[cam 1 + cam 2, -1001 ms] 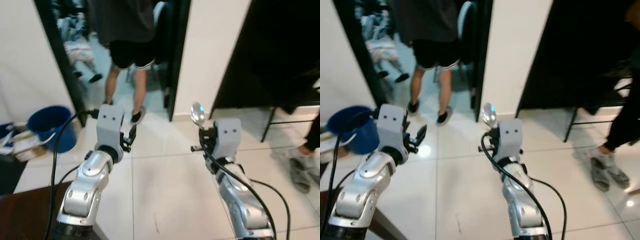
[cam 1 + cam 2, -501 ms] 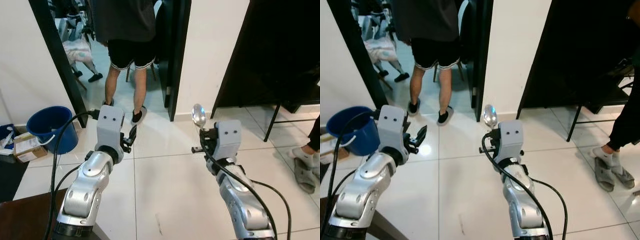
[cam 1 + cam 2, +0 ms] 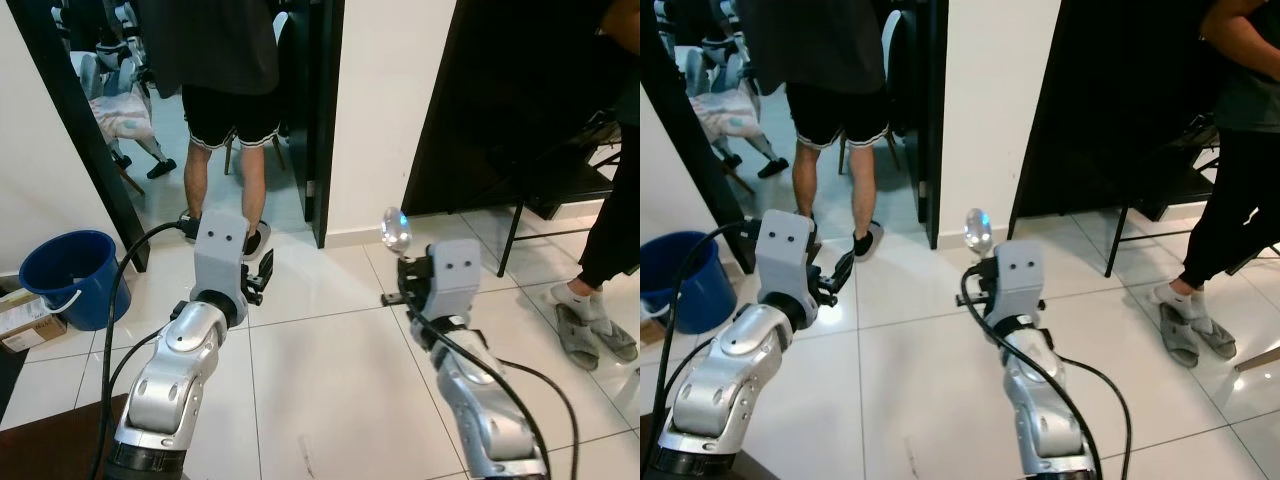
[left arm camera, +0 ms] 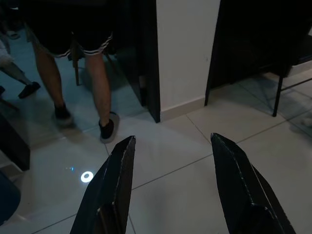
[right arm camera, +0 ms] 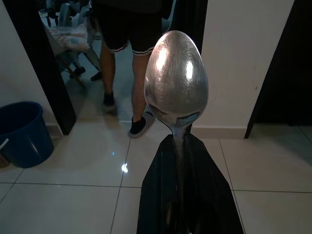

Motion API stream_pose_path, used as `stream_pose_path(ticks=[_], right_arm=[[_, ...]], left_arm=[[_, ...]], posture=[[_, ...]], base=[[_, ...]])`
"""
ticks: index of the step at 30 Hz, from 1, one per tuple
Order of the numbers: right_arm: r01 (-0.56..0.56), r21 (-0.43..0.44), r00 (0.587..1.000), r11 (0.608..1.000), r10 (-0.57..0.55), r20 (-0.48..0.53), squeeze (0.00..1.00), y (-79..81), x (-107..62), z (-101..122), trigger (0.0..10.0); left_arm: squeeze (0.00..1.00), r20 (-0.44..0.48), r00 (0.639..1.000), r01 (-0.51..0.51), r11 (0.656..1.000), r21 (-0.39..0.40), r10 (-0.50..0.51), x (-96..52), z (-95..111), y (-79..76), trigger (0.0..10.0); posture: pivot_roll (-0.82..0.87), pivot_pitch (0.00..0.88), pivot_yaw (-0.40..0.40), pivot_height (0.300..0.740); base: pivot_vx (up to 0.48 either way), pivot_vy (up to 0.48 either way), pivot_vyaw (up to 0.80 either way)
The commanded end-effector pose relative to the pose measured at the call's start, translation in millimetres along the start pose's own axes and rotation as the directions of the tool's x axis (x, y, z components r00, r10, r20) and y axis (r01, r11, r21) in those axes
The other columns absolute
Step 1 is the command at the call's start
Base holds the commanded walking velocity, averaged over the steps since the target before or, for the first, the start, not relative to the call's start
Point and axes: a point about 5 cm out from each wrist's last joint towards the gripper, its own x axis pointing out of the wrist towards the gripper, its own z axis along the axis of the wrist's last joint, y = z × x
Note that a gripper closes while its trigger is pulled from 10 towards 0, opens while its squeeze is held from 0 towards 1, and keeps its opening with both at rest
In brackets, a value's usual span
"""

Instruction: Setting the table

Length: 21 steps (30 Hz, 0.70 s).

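Right now my right gripper (image 3: 405,268) is clamped tight on the handle of a spoon (image 5: 176,80), fingers pinched together around the stem. The spoon lies about level, its long axis running straight out along my fingers, bowl foremost and at about the height of the wrist. In the right wrist view the bowl faces the camera squarely, so the handle sits centred between the pads rather than skewed to one side.

My left gripper (image 4: 171,185) is held forward at about the same height, fingers spread wide with nothing between them, only floor tiles beyond.

Ahead of me is white tiled floor, a doorway with a person (image 3: 225,95) standing in it, a blue bucket (image 3: 68,276) off to my left, and another person (image 3: 1225,180) at my far right beside a chair (image 3: 555,195). A dark brown corner (image 3: 45,445) pokes in low on my left; I cannot tell what surface it belongs to.

Since the spoon is already in the right gripper, I judge that arm will do the placing. To lay it flat, the axis must stay about level until release.
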Motion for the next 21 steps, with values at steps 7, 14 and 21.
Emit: stream_pose_path(ticks=[7,14,21], right_arm=[[0.003,0.002,1.0,1.0,-0.003,0.007,0.0,-0.6,-0.6,0.1,10.0],[0.0,0.004,1.0,1.0,0.0,-0.001,0.0,-0.3,0.1,-0.8,10.0],[0.002,0.015,1.0,1.0,-0.002,-0.004,0.0,-0.6,0.2,-1.5,10.0]], left_arm=[[0.0,-0.023,1.0,-0.007,1.0,0.0,0.007,0.1,-5.2,1.0,10.0],[0.0,-0.024,1.0,-0.006,1.0,0.001,0.006,0.1,-5.4,0.9,10.0],[0.0,-0.023,1.0,-0.003,1.0,0.0,0.003,0.7,-5.4,0.2,10.0]], posture=[[-0.01,0.0,0.072,0.74],[-0.01,0.0,0.071,0.74],[-0.01,0.0,0.073,0.74]], base=[[0.0,0.0,0.0],[0.0,0.0,-0.09],[0.0,0.0,-0.8]])
